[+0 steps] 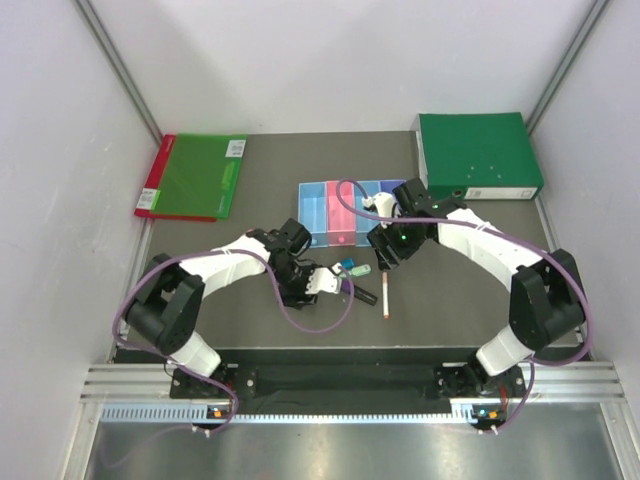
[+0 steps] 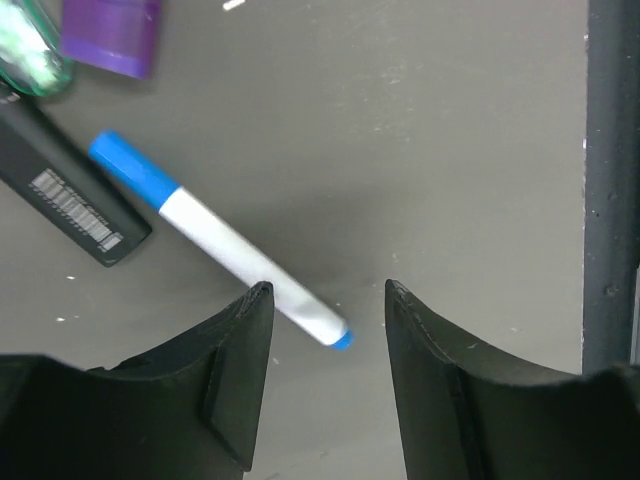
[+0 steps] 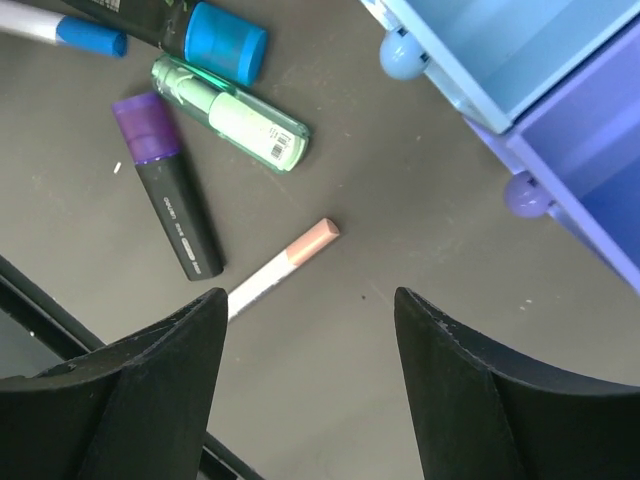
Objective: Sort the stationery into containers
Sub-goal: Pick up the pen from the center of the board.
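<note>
A white-blue pen lies slanted on the grey table, its lower end between the fingers of my open left gripper, close to the left one. Beside it are a black marker and a purple cap. My right gripper is open above the table with nothing in it. Just ahead of its left finger lies the thin pink-white pen. Beyond are the purple-black marker, the mint green one and the black-blue one. The containers stand behind, partly hidden by the right arm.
A flat green folder with a red edge lies at the back left. A dark green binder sits at the back right. The blue bin and purple bin are close to the right gripper's right side.
</note>
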